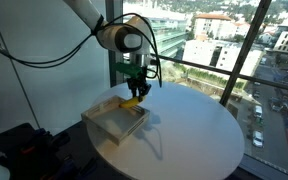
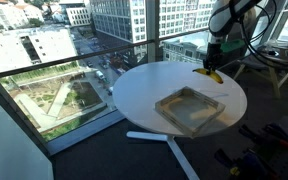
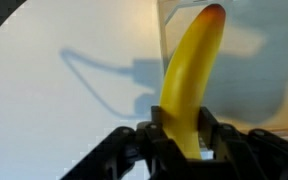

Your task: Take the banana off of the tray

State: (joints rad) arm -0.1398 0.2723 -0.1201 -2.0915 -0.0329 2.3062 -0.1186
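My gripper (image 1: 134,92) is shut on the yellow banana (image 1: 131,101) and holds it in the air just above the far edge of the tray (image 1: 101,122). In an exterior view the banana (image 2: 213,74) hangs from the gripper (image 2: 214,66) above the table, beyond the tray (image 2: 174,98). In the wrist view the banana (image 3: 192,75) stands up between the two black fingers (image 3: 183,128), its darker tip pointing away. The tray's wooden edge (image 3: 165,40) shows behind it. The tray's grey base looks empty.
The round white table (image 1: 199,130) carries the tray near its edge. Large windows and a railing (image 1: 214,75) stand behind the table. Black equipment and cables (image 1: 24,150) lie beside the table. The table's base (image 2: 164,140) shows on the floor.
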